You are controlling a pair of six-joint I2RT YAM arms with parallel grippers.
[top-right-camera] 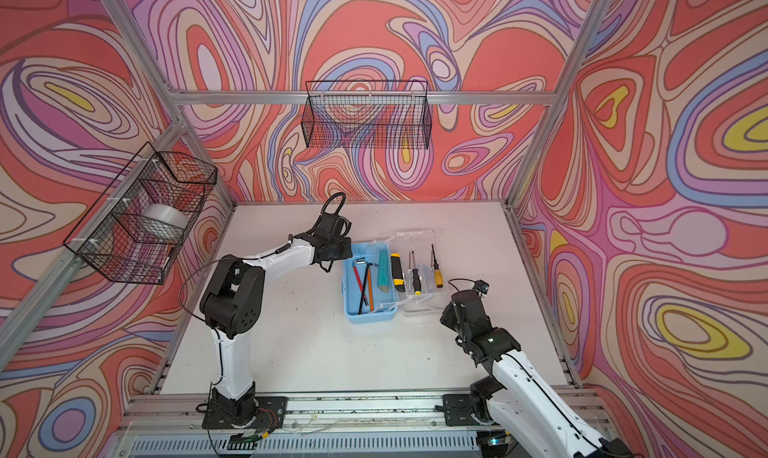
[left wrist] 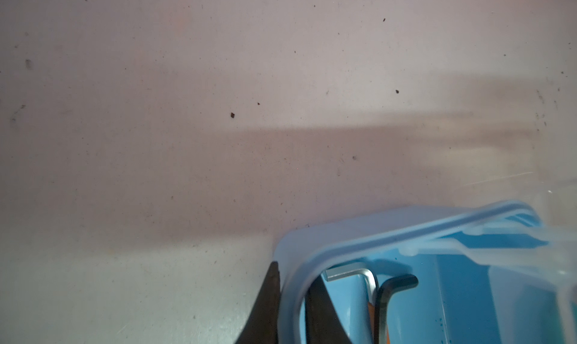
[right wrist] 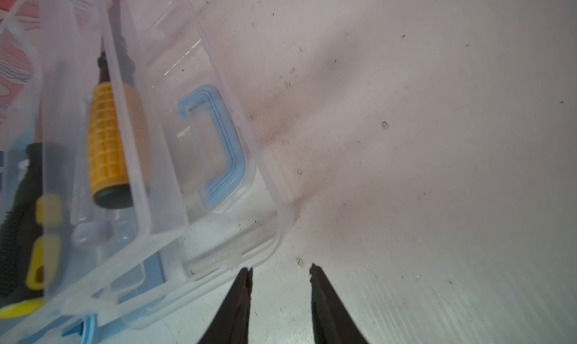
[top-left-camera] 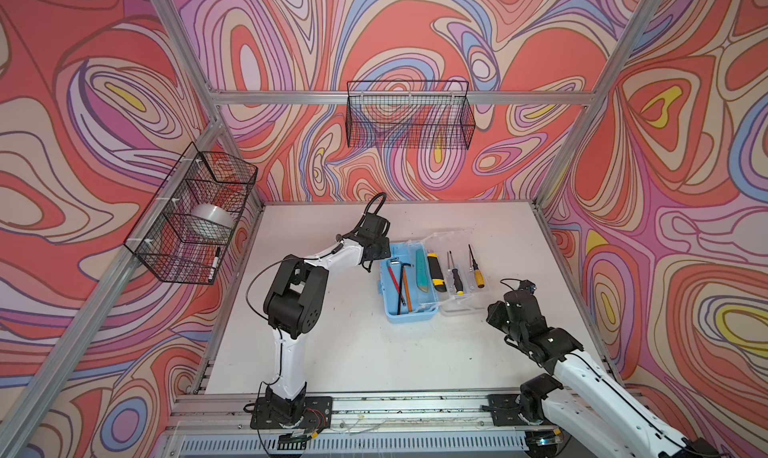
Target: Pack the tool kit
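The tool kit box (top-left-camera: 390, 310) is light blue and lies open on the white table, its clear lid (top-left-camera: 461, 306) folded out to the right. Hex keys (top-left-camera: 401, 277) lie inside it, with a teal utility knife (top-left-camera: 422, 269) at its right edge. A yellow-black knife (top-left-camera: 436, 271) and two screwdrivers (top-left-camera: 457, 275) (top-left-camera: 477, 269) rest on the lid side. My left gripper (left wrist: 293, 273) is shut on the box's far-left rim (left wrist: 312, 242), one finger inside and one outside. My right gripper (right wrist: 280, 268) hangs open just off the lid's near corner (right wrist: 249, 255), touching nothing. The blue handle (right wrist: 224, 145) shows through the lid.
A black wire basket (top-left-camera: 409, 115) hangs on the back wall. Another basket (top-left-camera: 195, 215) on the left wall holds a white bowl (top-left-camera: 210, 221) and a marker (top-left-camera: 215, 260). Aluminium frame posts border the table on all sides.
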